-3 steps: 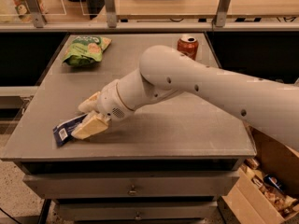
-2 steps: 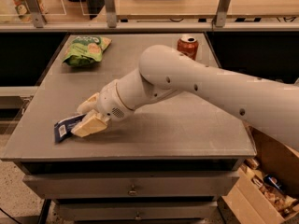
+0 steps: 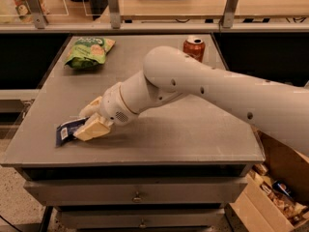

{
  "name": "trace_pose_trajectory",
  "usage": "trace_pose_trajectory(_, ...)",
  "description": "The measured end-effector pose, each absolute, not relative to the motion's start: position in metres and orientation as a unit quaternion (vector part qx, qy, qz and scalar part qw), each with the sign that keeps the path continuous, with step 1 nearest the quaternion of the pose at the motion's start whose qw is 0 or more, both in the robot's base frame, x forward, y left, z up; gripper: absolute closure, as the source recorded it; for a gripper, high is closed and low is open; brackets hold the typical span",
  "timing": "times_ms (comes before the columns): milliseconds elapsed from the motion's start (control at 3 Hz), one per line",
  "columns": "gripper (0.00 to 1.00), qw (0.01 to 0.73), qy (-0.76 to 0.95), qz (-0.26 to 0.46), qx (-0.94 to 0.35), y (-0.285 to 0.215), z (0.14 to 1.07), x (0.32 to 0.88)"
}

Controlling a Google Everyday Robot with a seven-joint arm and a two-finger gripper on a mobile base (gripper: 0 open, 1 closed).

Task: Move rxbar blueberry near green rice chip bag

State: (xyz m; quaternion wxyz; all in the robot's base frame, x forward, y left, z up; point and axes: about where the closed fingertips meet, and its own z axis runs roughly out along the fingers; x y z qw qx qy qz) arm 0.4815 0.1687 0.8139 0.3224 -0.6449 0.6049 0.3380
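Note:
The rxbar blueberry [image 3: 67, 131], a small flat dark-blue wrapper with a white patch, lies near the front left corner of the grey table [image 3: 193, 134]. My gripper [image 3: 91, 121] is down at the table surface with its cream fingers [image 3: 92, 129] on either side of the bar's right end, which they hide. The green rice chip bag [image 3: 89, 51], light green and puffy, lies at the far left of the table, well apart from the bar and the gripper. My white arm reaches in from the right.
A red soda can [image 3: 194, 48] stands at the table's far right. A raised shelf with metal posts [image 3: 114, 6] runs behind the table. A cardboard box [image 3: 277, 197] with items sits on the floor at the right. Drawers are below the tabletop.

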Motion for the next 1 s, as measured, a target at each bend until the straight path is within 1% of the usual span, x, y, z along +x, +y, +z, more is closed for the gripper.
trace_pose_trajectory(333,1.00,0.325,0.609,0.322,-0.648,0.167,0.819,0.481)
trace_pose_trajectory(667,1.00,0.351,0.629,0.293,-0.628,0.155,0.834,0.494)
trace_pose_trajectory(1000,1.00,0.388,0.655,0.258,-0.595,0.136,0.856,0.522)
